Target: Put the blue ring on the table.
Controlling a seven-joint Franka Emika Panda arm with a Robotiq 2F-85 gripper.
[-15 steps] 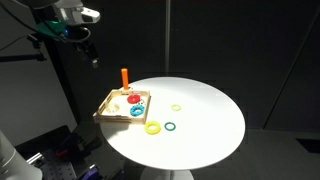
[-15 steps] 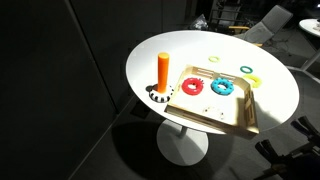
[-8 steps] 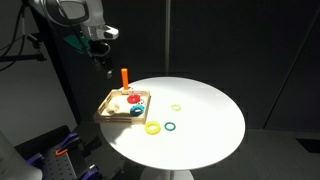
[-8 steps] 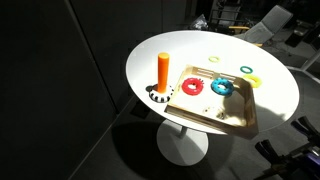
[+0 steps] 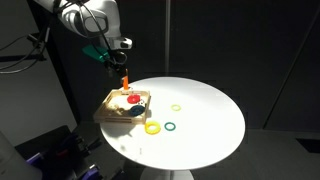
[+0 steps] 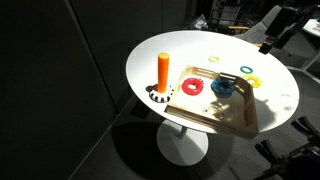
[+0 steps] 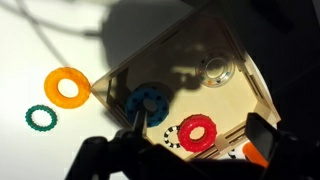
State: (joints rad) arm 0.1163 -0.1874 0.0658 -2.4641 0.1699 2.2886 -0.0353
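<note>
The blue ring (image 7: 148, 104) lies in the square wooden tray (image 7: 230, 90), beside a red ring (image 7: 196, 132). It also shows in both exterior views (image 5: 138, 112) (image 6: 222, 87). The round white table (image 5: 205, 115) (image 6: 180, 45) carries the tray. My gripper (image 7: 196, 124) is open and empty. It hangs in the air above the tray, with the red ring between its fingers in the wrist view and the blue ring by one finger. In an exterior view the gripper (image 5: 116, 66) is above the tray's far edge, near the orange peg (image 5: 124, 78).
A yellow ring (image 5: 152, 128) (image 7: 68, 87) and a thin dark green ring (image 5: 170, 126) (image 7: 40, 118) lie on the table beside the tray. A small thin yellow ring (image 5: 176, 107) lies further off. The orange peg (image 6: 163, 72) stands upright at the tray's corner.
The arm has swung from the far upper corner toward the table and lowered. The gripper now hangs over the tray and casts a shadow on it. The rings have not moved.
</note>
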